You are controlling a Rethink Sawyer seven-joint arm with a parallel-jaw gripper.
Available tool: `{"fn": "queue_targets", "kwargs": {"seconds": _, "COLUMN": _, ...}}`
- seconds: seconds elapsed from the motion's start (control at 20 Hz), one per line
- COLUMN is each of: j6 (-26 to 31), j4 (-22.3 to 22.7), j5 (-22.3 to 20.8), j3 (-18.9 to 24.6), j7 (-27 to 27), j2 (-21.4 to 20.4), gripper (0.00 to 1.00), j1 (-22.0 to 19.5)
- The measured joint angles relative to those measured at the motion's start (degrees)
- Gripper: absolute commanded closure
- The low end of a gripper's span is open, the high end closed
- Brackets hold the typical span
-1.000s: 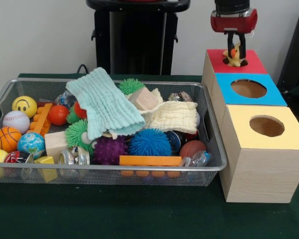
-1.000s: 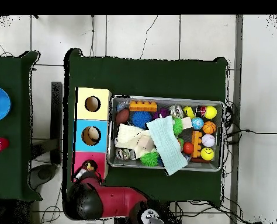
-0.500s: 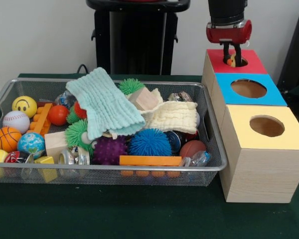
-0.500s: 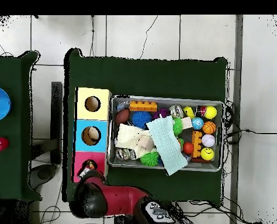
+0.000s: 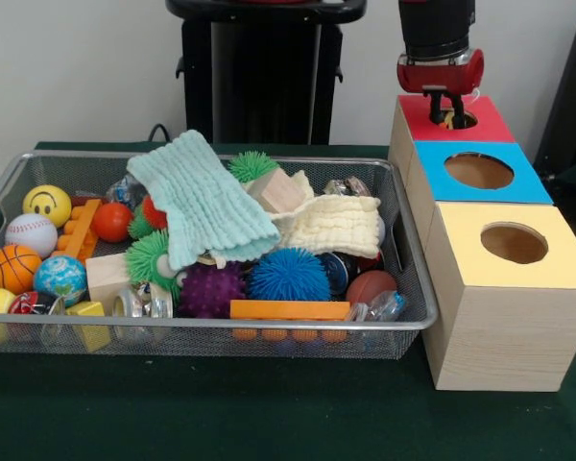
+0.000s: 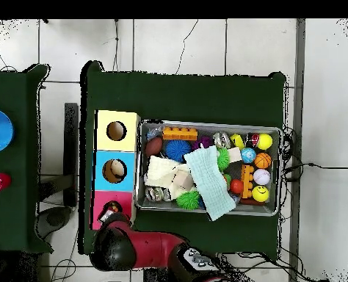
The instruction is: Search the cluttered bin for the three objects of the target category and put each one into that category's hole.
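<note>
My gripper (image 5: 445, 111) hangs straight over the round hole (image 5: 466, 121) in the red top of the far wooden box (image 5: 490, 127). Its fingers reach down to the hole's rim, shut on the pale yellow duck (image 5: 448, 120). The duck is mostly sunk in the hole, and only a yellow-orange bit shows. In the overhead view the arm (image 6: 133, 250) covers the red box's (image 6: 102, 200) lower end. The wire mesh bin (image 5: 211, 156) lies left of the boxes, full of clutter. No striped orange animal shows in it.
A blue-topped box (image 5: 533, 187) and a yellow-topped box (image 5: 566, 269) stand in a row in front of the red one. The bin holds a green cloth (image 5: 206, 202), a cream cloth (image 5: 331, 226), spiky balls, sports balls and blocks.
The gripper has come down onto the red box's hole, and the duck has sunk from above the rim to mostly inside the hole.
</note>
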Motion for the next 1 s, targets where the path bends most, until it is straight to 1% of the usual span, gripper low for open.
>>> {"fn": "queue_targets", "kwargs": {"seconds": 0.6, "j6": -0.13, "j4": -2.76, "j5": -3.00, "j3": 0.00, "j7": 0.00, "j2": 3.34, "gripper": 1.00, "j1": -0.05}}
{"fn": "queue_targets", "kwargs": {"seconds": 1.0, "j6": -0.09, "j4": -3.35, "j5": -4.08, "j3": 0.18, "j7": 0.00, "j2": 4.07, "gripper": 1.00, "j1": -0.36}}
